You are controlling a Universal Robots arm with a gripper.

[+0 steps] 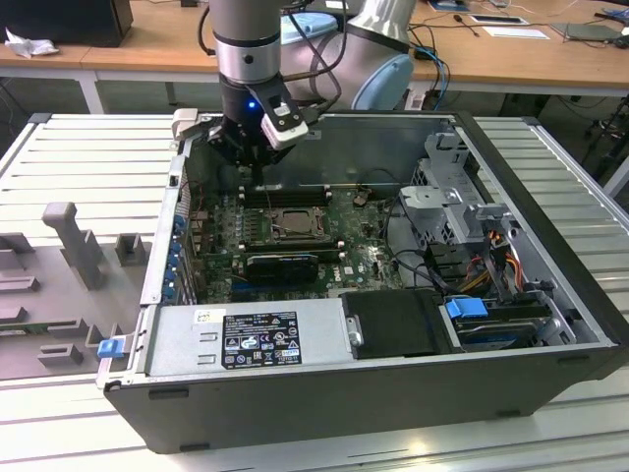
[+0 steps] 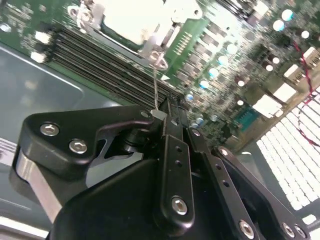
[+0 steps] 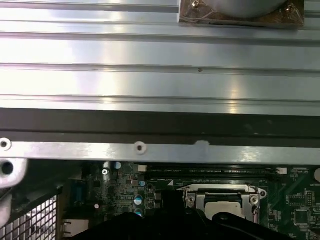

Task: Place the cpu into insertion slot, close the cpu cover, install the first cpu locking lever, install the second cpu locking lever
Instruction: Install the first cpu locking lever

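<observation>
Gripper [image 2: 162, 117] fingers pressed together, pinching thin wire lever [image 2: 156, 82] at its near end. Lever long axis running straight out from fingertips toward socket. Just beyond lever's far end: cpu cover [image 2: 150, 47], silvery frame, lying flat over insertion slot [image 1: 292, 223]. Inside cut-out: cpu [image 2: 132, 17], pale, glare-washed, seated. Judged: cover closed, lever step in hand.
</observation>
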